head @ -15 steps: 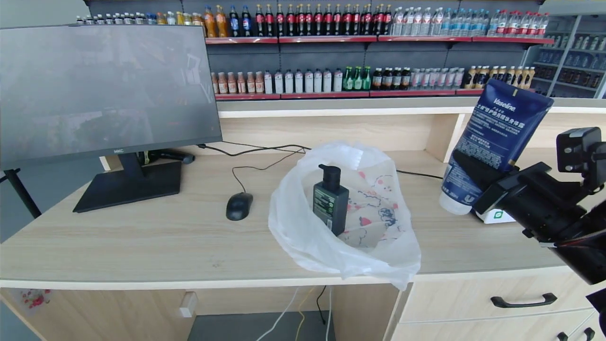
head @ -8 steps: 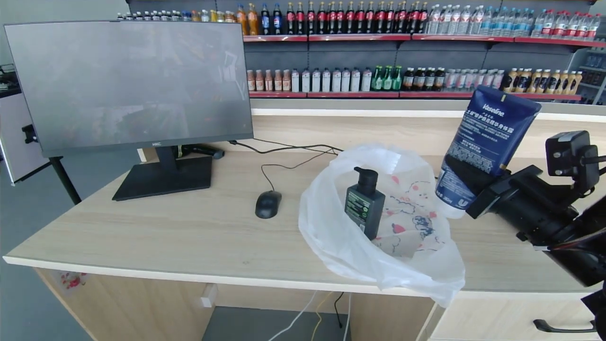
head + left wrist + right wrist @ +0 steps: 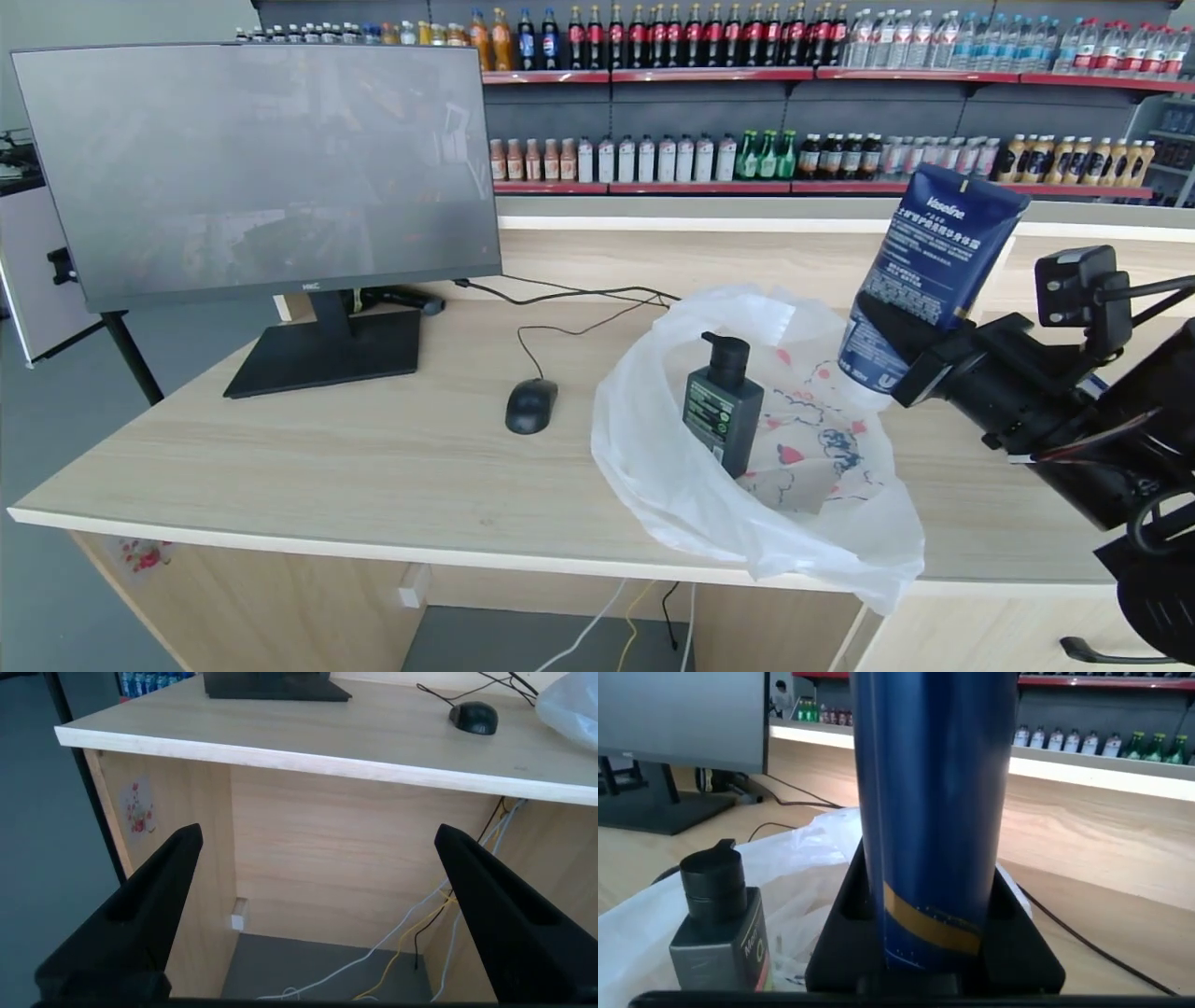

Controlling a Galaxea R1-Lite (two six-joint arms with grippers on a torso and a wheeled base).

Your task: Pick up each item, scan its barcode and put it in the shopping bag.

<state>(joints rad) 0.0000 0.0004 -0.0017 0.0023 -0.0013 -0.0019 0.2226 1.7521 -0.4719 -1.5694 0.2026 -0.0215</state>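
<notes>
Blue tube [image 3: 934, 271]: dark blue squeeze tube with white print. The flat crimped end is up and the pale cap end is down, and the tube leans toward 1 o'clock. The right wrist view picks up a gold band low on the body [image 3: 934, 812].
Where it is: up in the air, off the tabletop [image 3: 327, 467]. It hangs over the bag's rim at about 2 o'clock from the pump bottle.
Right tool [image 3: 910, 359]: pinching the tube near its lower end, one black finger on each side, clear in the wrist view [image 3: 929, 943].
Shopping bag [image 3: 672, 467]: thin white plastic, mouth gaping upward, slumped on the tabletop near its front edge, with red and blue drawings on the inside.
Pump bottle [image 3: 722, 411]: dark green-black with a black pump top, standing upright inside the bag.
Left tool [image 3: 318, 840]: fingers spread wide, holding nothing, low in front of the desk and facing the panel under the tabletop.
Mouse [image 3: 530, 406]: black and corded, at 9 o'clock from the bag.
Monitor [image 3: 261, 168]: dark screen, at 10 o'clock from the mouse.
Shelves [image 3: 747, 75]: rows of drink bottles at 12 o'clock, behind everything.
</notes>
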